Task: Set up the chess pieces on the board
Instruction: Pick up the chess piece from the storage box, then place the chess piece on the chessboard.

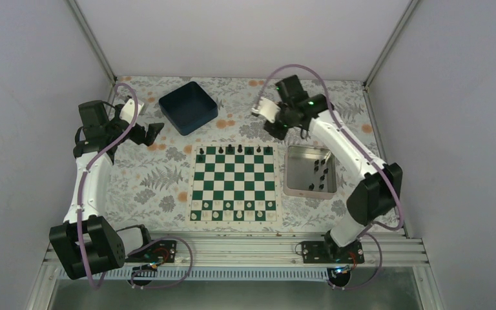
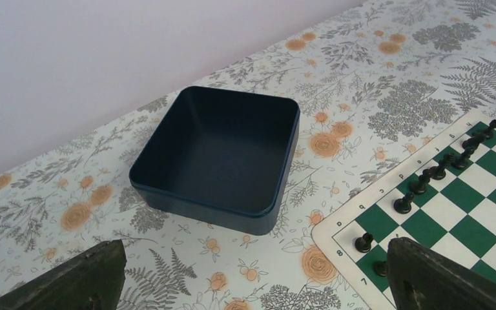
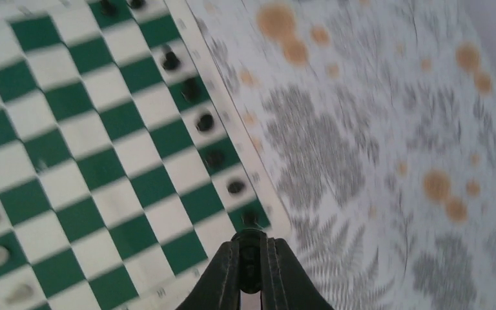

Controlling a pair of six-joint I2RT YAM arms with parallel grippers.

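Note:
The green and white board [image 1: 234, 183] lies mid-table. Several black chess pieces [image 1: 239, 149] stand along its far row, and more lie in the silver tray [image 1: 310, 171]. My right gripper [image 1: 272, 126] hovers above the board's far right corner. In the right wrist view it [image 3: 250, 242] is shut on a black piece [image 3: 250, 258], above the row of black pieces [image 3: 205, 121] on the board [image 3: 71, 168]. My left gripper [image 1: 152, 134] is open and empty, left of the board. Its fingers [image 2: 71, 278] frame the table, with black pieces [image 2: 403, 203] on the board's corner [image 2: 465, 194].
A dark blue square bin [image 1: 188, 107] sits empty at the back left, also in the left wrist view [image 2: 219, 155]. White pieces [image 1: 232, 206] stand on the board's near rows. Grey walls close in the table on three sides.

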